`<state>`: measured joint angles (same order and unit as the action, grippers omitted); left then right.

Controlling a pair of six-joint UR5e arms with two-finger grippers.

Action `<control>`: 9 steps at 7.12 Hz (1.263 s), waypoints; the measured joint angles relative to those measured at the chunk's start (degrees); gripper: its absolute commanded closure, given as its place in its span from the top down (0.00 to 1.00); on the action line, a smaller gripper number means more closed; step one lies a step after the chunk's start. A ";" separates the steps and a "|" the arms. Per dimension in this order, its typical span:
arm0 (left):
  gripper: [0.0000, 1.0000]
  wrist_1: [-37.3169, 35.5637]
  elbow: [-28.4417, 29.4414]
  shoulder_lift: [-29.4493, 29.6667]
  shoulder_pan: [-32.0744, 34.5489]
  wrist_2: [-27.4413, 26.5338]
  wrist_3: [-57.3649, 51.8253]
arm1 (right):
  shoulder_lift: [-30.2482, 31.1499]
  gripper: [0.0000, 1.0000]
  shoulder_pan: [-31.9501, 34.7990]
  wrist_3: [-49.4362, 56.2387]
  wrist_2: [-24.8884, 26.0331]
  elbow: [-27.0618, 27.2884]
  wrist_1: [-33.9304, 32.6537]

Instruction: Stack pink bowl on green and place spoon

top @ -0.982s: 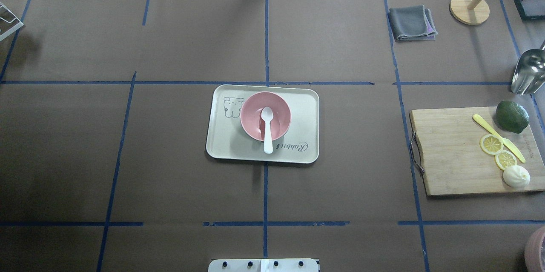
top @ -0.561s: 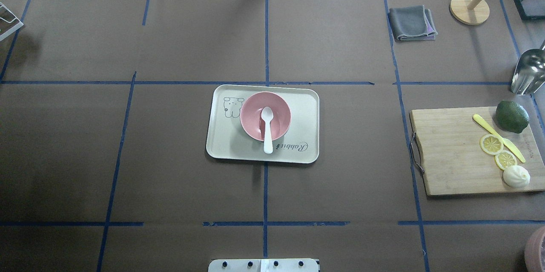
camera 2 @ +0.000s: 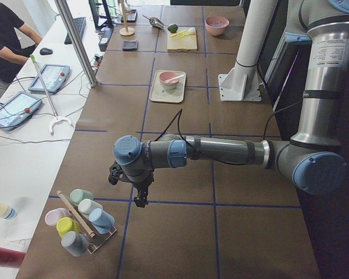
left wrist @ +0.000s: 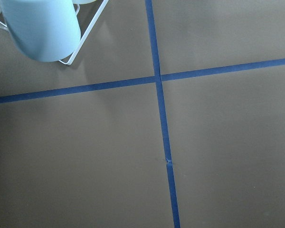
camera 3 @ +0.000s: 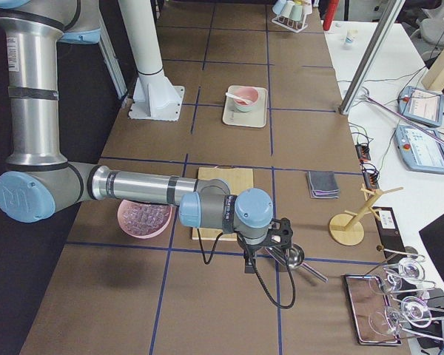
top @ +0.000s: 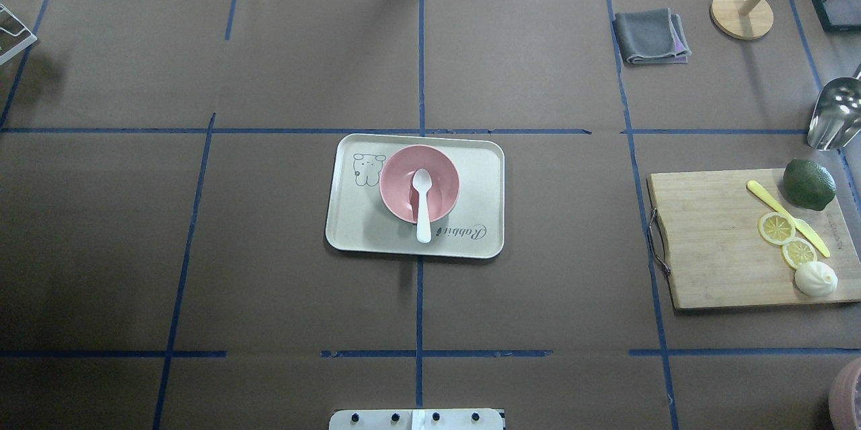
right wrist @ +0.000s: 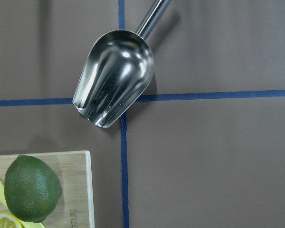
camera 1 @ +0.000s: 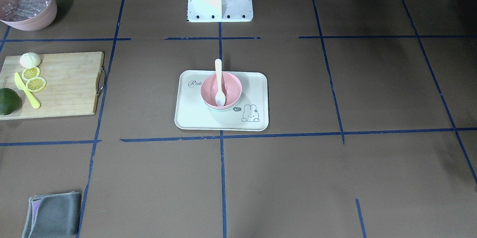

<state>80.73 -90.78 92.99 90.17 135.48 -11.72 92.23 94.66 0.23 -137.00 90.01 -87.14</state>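
The pink bowl sits nested in the green bowl, whose rim shows just under it in the front-facing view. Both stand on the beige tray at the table's middle. The white spoon lies in the pink bowl with its handle over the rim toward the robot. My left gripper hangs above the table near the cup rack, far from the tray. My right gripper hangs by the metal scoop, also far away. I cannot tell whether either is open or shut.
A cutting board with lemon slices, a yellow knife and a lime lies at the right. A metal scoop, a grey cloth, a wooden stand, a pink ice bowl and a cup rack are around.
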 measured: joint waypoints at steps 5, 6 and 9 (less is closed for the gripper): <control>1.00 -0.40 0.07 -1.66 2.46 0.07 0.29 | -0.08 0.99 0.00 -0.91 -0.11 0.23 0.02; 1.00 -0.21 0.05 -2.56 3.34 0.11 0.24 | -0.18 0.99 0.00 -0.92 -0.10 0.34 0.03; 1.00 -0.08 0.58 -3.40 4.28 0.19 0.21 | -0.37 1.00 0.00 -0.93 0.01 0.43 0.07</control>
<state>80.65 -90.19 89.59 94.45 135.67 -11.51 91.86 94.66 -0.70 -136.99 90.44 -87.08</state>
